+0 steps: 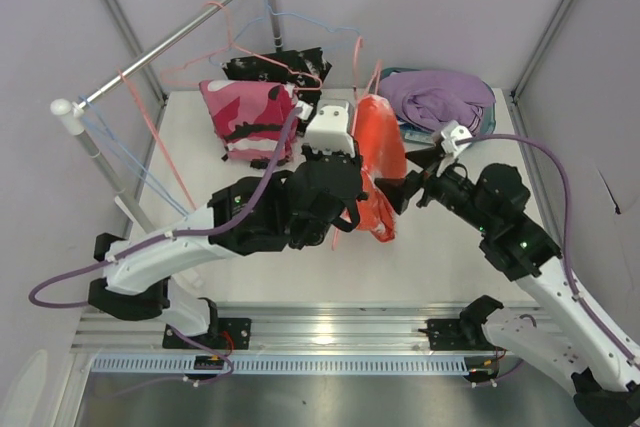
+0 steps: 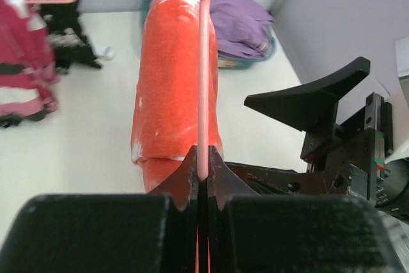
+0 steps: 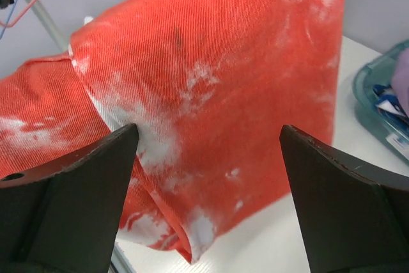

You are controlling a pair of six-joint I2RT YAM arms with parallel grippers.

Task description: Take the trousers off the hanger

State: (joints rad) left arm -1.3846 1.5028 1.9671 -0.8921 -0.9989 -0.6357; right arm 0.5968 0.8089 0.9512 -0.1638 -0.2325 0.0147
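Hanger [image 2: 204, 81] pinched, orange trousers [image 2: 169, 81] draped over it

Left gripper [image 2: 202, 164] is clamped tight on the pink wire, its jaws meeting around it with no gap. The orange trousers hang folded over that wire just beyond the fingertips, above the middle of the table [image 1: 450, 257]. Right gripper [image 3: 209, 133] stands spread wide beside the cloth, holding nothing (whether a finger touches the fabric I cannot tell). Farther back, lavender trousers [image 1: 438, 97] lie in a teal basket [image 3: 365, 97] at the right corner; pink-magenta patterned trousers [image 1: 250, 112] and black speckled trousers [image 1: 275, 65] lie back left, near the rack [image 1: 170, 42]
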